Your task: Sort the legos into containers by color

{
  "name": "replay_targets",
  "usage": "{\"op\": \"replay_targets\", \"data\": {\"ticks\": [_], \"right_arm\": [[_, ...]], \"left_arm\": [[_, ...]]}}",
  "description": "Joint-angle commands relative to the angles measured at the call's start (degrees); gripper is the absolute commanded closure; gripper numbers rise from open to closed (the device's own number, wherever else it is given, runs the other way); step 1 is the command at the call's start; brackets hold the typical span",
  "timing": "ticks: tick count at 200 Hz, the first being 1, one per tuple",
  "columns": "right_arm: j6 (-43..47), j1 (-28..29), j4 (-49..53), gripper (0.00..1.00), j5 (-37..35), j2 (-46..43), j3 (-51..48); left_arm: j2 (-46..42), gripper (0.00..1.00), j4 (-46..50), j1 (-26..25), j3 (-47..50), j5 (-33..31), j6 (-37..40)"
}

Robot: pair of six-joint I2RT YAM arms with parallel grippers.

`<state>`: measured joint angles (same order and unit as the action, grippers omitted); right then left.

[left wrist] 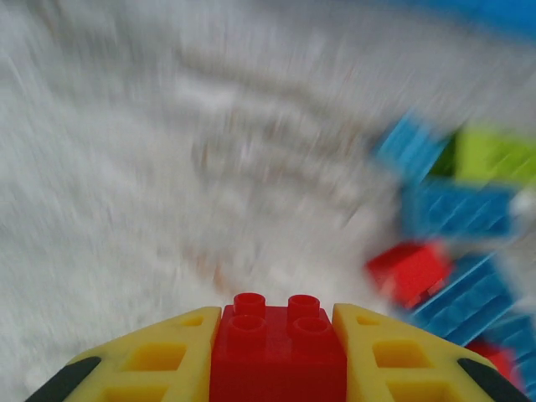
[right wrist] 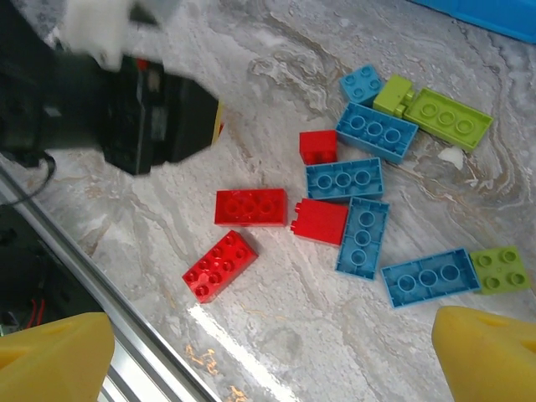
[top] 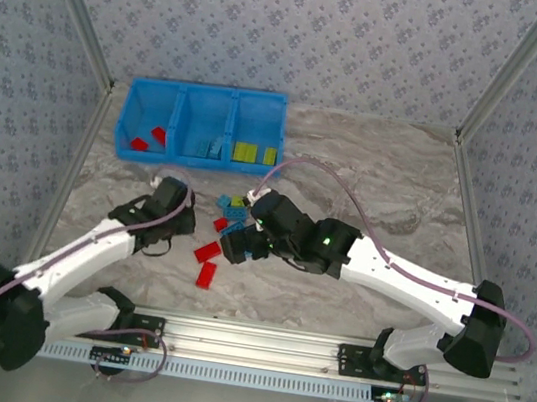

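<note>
item 1: containers [top: 207,90], blue three-bin tray, my landmark; red bricks [top: 146,139] in its left bin, light blue bricks [top: 218,148] in the middle, yellow-green bricks [top: 256,152] in the right
item 2: loose legos [right wrist: 360,180], mixed colours, on the table [top: 383,178] just in front of the tray
item 3: left gripper [left wrist: 276,316], front-left of the tray; i saw it clamped on a red brick [left wrist: 276,364]
item 4: right gripper [right wrist: 272,356], in front of the tray, fingers spread wide, holding nothing

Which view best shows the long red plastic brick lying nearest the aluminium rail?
The right wrist view: the long red plastic brick lies sharp and close, studs countable. The top external view shows the brick as a small red block without detail. The left wrist view does not show it.
</note>
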<state>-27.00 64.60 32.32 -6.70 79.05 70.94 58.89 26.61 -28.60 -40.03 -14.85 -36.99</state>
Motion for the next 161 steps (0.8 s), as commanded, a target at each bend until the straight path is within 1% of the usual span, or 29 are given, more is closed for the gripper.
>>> {"op": "replay_targets", "data": {"ticks": [1, 20, 39, 48, 60, 75, 88, 106, 116, 132, 136, 147, 161], "right_arm": [[0.6, 0.3, -1.5, 0.0, -2.4, -0.7, 2.4], [0.4, 0.2, -1.6, 0.0, -2.6, -0.6, 2.9], [0.1, 0.2, -1.7, 0.0, -2.5, -0.8, 2.8], [0.1, 0.1, -1.6, 0.0, -2.4, -0.7, 2.6], [0.3, -0.1, -1.2, 0.0, -1.9, -0.7, 2.8], [0.6, -0.3, 0.0, 0.0, -1.7, -0.6, 3.5], [0.9, -0.4, 1.4, 0.0, -1.7, -0.9, 4.2], [1.0, -0.4, 1.9, 0.0, -2.2, -1.5, 4.4], [0.8, -0.5, 3.3, 0.0, -2.2, -2.0, 4.1], [0.4, -0.4, 3.0, 0.0, -2.4, -2.9, 3.1], [0.3, -0.5, 2.9, 0.0, -2.5, -3.0, 2.8], [0.0, -0.7, 2.6, 0.0, -2.6, -3.2, 2.1], [-0.4, -0.9, 2.4, 0.0, -2.7, -3.0, 1.7]], "left_arm": [[-1.0, 0.79, -4.3, 3.6, -5.7, -9.3, 5.1], [3.2, 0.79, -9.2, 10.1, -9.6, -10.6, 7.3], [10.5, 0.79, -14.4, 17.5, -13.7, -10.0, 8.7], [15.2, 0.79, -15.9, 20.7, -16.3, -8.6, 8.8], [22.4, 0.78, -16.6, 24.9, -21.0, -4.9, 9.2], [31.5, 0.78, -18.8, 28.3, -26.6, 0.4, 10.2], [38.2, 0.75, -18.6, 30.2, -31.7, 4.9, 9.9], [44.8, 0.71, -16.4, 31.6, -37.1, 6.8, 8.7], [46.6, 0.67, -15.1, 31.7, -38.8, 7.0, 8.7], [46.4, 0.49, -14.8, 31.7, -38.9, 8.0, 8.6], [45.8, 0.46, -15.1, 31.7, -38.6, 8.2, 8.5], [43.8, 0.43, -15.9, 31.7, -37.1, 8.8, 8.2], [40.0, 0.42, -15.5, 31.6, -35.5, 9.5, 7.2]]}}
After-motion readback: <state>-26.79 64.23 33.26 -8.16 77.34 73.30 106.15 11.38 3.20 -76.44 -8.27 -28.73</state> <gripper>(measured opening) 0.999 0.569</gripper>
